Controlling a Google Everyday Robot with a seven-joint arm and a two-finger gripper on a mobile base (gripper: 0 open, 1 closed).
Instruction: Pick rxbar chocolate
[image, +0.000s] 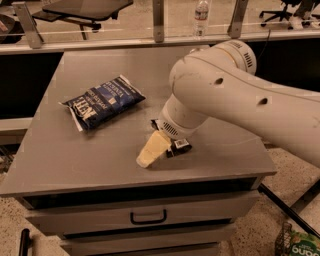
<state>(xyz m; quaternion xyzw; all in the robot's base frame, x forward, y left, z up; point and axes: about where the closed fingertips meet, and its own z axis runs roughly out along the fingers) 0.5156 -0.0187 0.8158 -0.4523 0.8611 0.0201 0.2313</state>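
Reading this from my station, I place the rxbar chocolate (178, 145) right of the chip bag (102, 101) and nearer the front. Its long axis runs diagonally away from the bag's right corner, barcode end frontmost. The gripper (150, 153) sits low, right over the bar, its tip just bagward of that barcode end, hiding most of the wrapper. Whether the claw is released or clenched, I cannot tell.
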